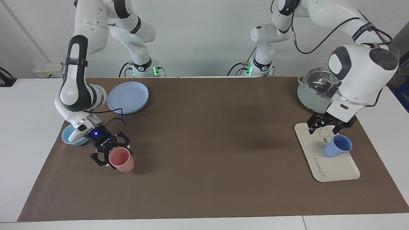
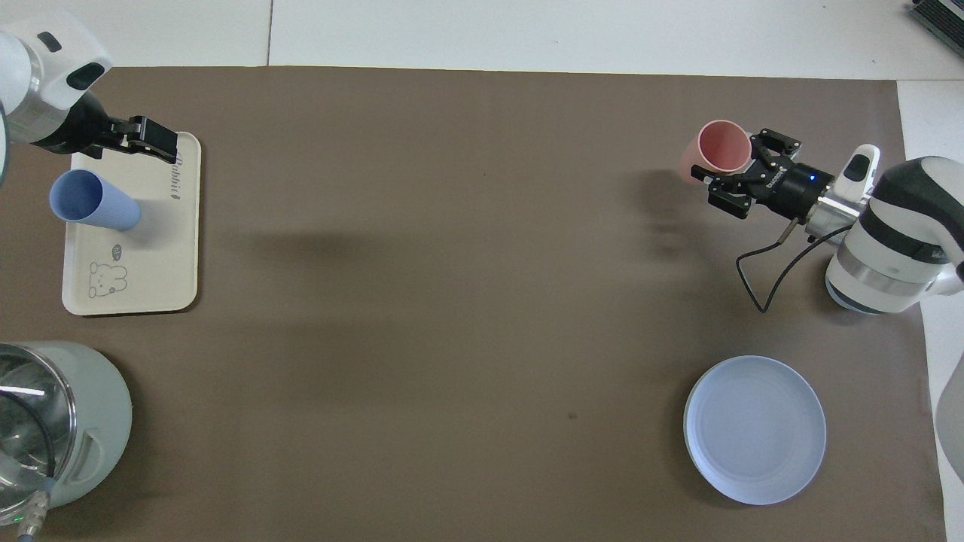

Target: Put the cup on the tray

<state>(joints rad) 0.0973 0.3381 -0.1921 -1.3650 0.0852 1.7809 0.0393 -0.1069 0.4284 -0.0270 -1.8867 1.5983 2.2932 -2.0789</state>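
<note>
— On the cream-white rectangular plastic tray [image 1: 332, 166] at the left arm's end of the table, we see the small periwinkle-blue plastic tumbler [image 1: 337, 146] standing upright on its base. Is anything gripping it?

— No. We find the left gripper [image 1: 330, 124] raised over the tray's end farther from the robots, near the printed lettering, its jaws spread and holding nothing. The tumbler stands free of them.

— And at the right arm's end?

— We see the right gripper [image 1: 110, 156] low over the brown mat [image 1: 204, 143], its jaws on either side of a pink plastic tumbler [image 1: 121, 159]. We cannot tell whether they pinch it or only flank it.

— What else do we note?

— A light-blue shallow bowl [image 1: 68, 137] lies under the right arm's wrist, a round pale-blue plate [image 1: 128, 97] lies nearer the robots than that bowl, and a pale-green pot with a glass lid [image 1: 314, 91] stands nearer the robots than the tray.
</note>
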